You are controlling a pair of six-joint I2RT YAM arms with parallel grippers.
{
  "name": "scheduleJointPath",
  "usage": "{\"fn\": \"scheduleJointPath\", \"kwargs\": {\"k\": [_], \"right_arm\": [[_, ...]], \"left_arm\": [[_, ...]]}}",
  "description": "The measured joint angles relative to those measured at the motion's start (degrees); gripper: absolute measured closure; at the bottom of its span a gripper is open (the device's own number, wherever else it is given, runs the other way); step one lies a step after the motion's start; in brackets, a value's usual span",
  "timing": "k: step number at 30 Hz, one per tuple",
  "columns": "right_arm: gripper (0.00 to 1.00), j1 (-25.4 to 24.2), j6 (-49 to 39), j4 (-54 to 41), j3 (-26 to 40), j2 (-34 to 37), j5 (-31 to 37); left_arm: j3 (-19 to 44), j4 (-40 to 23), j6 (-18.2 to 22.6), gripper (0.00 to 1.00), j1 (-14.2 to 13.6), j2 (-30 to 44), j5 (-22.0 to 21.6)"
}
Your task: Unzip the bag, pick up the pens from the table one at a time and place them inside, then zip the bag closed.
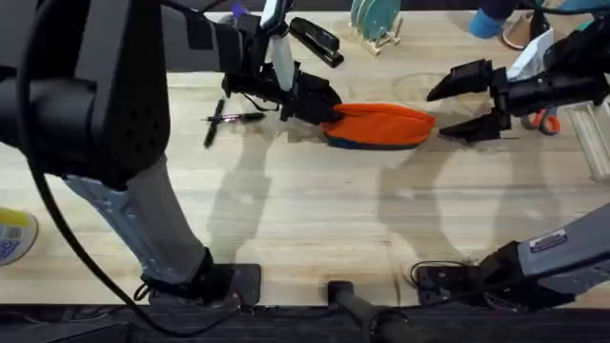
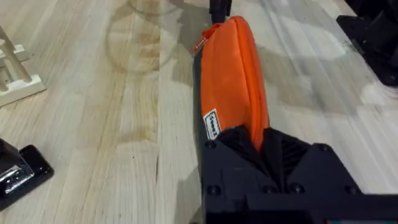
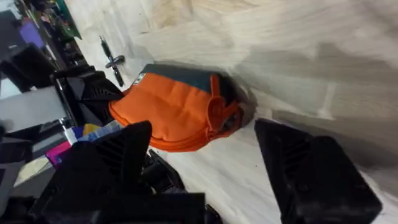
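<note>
The orange bag [image 1: 381, 125] lies on the table [image 1: 305, 219] with its zipper line on top looking closed. My left gripper [image 1: 324, 107] is shut on the bag's left end, and in the left wrist view its fingers [image 2: 273, 152] pinch the fabric of the bag [image 2: 233, 81]. My right gripper [image 1: 440, 114] stands open just off the bag's right end, where the orange pull tab [image 3: 217, 109] hangs beyond its fingertips [image 3: 127, 152]. Two black pens [image 1: 229, 119] lie crossed on the table left of the bag.
A black stapler [image 1: 315, 40] lies behind the bag, with a plate rack [image 1: 375, 21] farther back. Orange-handled scissors [image 1: 543, 121] lie beyond the right gripper. A yellow-labelled round object [image 1: 11, 236] sits at the left edge. Bare tabletop spreads in front of the bag.
</note>
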Motion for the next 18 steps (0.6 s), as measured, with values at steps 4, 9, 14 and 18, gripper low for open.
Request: {"fn": "scheduleJointPath", "kwargs": {"k": [4, 9, 14, 18], "right_arm": [[0.006, 1.67, 0.59, 0.04, 0.0, 0.0, -0.02], [0.007, 4.03, 1.92, 2.56, 0.0, 0.02, -0.02], [0.011, 4.31, 3.73, 4.08, 0.0, 0.0, -0.01], [0.02, 4.31, 4.24, 4.33, 0.0, 0.02, -0.02]], "left_arm": [[0.0, 0.0, 0.0, 0.957, 0.0, -0.02, 0.0], [0.0, 0.0, 0.0, 0.957, 0.0, -0.02, 0.0], [0.0, 0.0, 0.0, 0.957, 0.0, 0.0, 0.0], [0.0, 0.0, -0.02, 0.957, 0.0, 0.0, 0.0]]}}
